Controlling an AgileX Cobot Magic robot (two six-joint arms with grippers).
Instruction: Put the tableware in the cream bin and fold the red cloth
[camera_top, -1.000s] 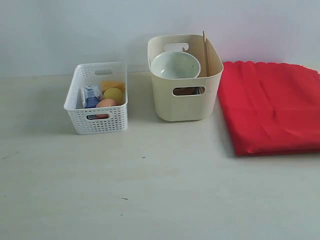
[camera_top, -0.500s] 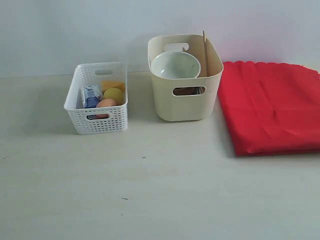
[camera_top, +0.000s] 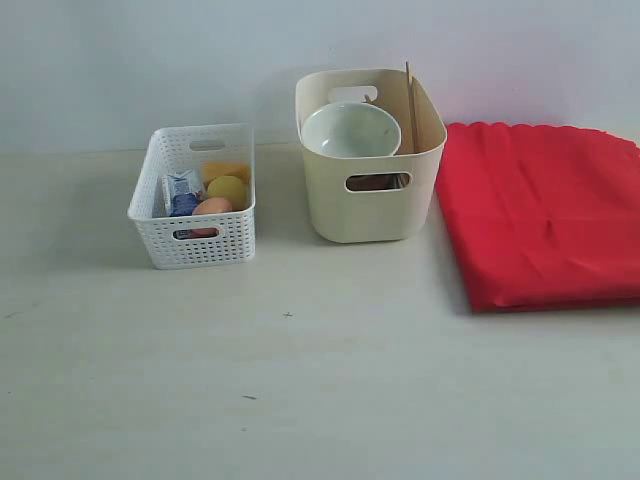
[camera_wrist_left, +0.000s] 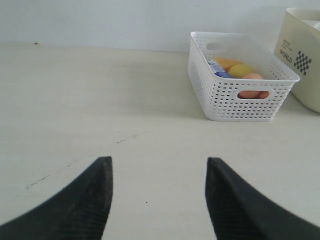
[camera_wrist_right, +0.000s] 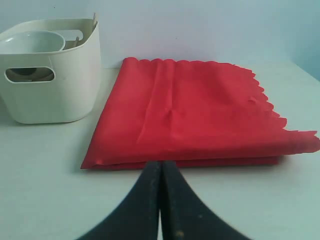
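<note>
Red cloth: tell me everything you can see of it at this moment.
The red cloth is bright, thin-looking fabric, folded into a flat stack. Layers show along its near edge, and scallops run along the far and outer edges. Soft creases cross the top. It lies on the table, right of the cream bin in the exterior view; whether they touch cannot be told. Nothing rests on it or grips it.

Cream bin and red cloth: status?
Both empty: left gripper open, right gripper shut. Pale green bowl and chopsticks in cream bin; red cloth lies folded beside it. White basket stands apart, not blocking.
</note>
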